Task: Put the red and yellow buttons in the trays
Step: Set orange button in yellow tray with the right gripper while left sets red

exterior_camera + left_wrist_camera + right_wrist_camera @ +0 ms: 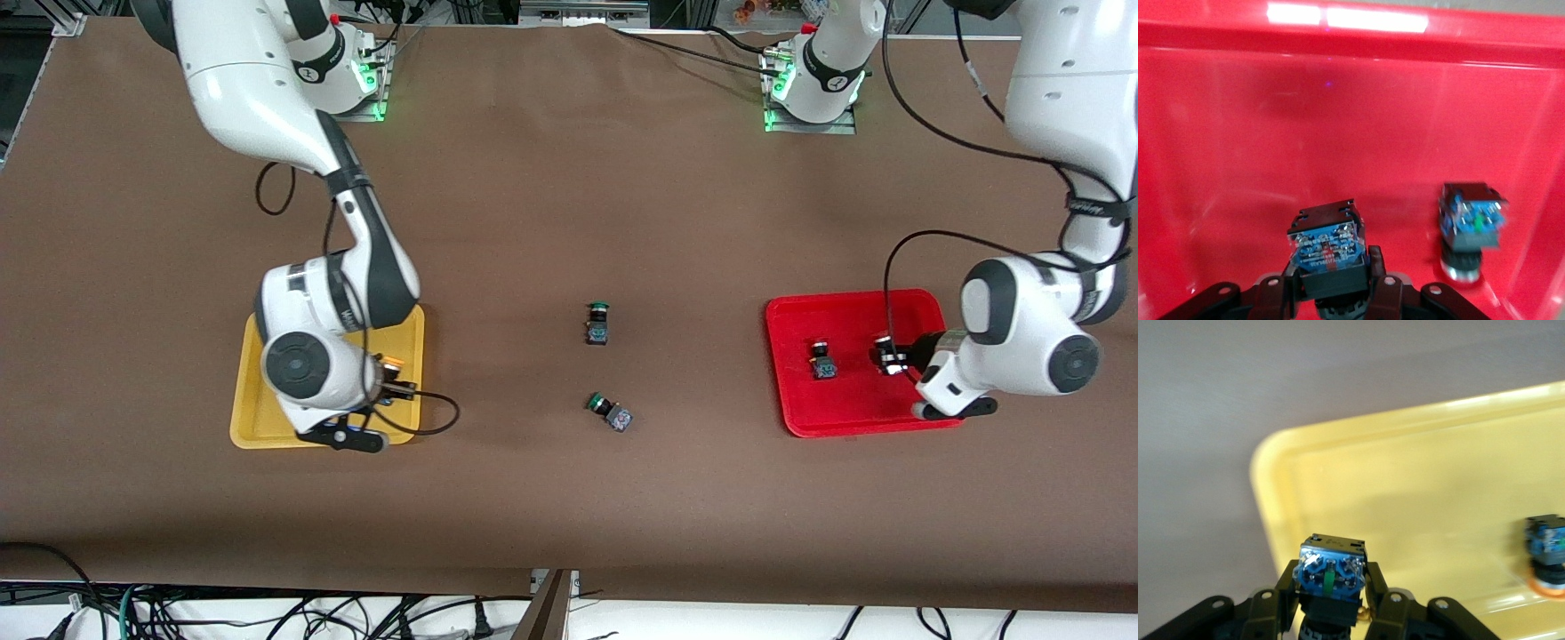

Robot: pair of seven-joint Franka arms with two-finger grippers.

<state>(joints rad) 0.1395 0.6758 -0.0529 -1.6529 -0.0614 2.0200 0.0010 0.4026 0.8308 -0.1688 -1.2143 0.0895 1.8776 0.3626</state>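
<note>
My left gripper (pixel 892 356) is over the red tray (pixel 853 409) and is shut on a black-and-blue button (pixel 1328 248) whose cap is hidden; the gripper also shows in the left wrist view (pixel 1331 277). A second button (pixel 824 360) lies in the red tray beside it and shows in the left wrist view (pixel 1469 227). My right gripper (pixel 391 380) is over the yellow tray (pixel 258 427), near its rim, and is shut on a button (pixel 1330 577); the gripper shows in the right wrist view (pixel 1331 590). Another button (pixel 1546 553) with a yellow-orange cap rests in the yellow tray (pixel 1418 473).
Two green-capped switches lie on the brown table between the trays, one (pixel 597 322) farther from the front camera and one (pixel 610 412) nearer to it. Cables hang from both wrists. The right arm's body covers much of the yellow tray in the front view.
</note>
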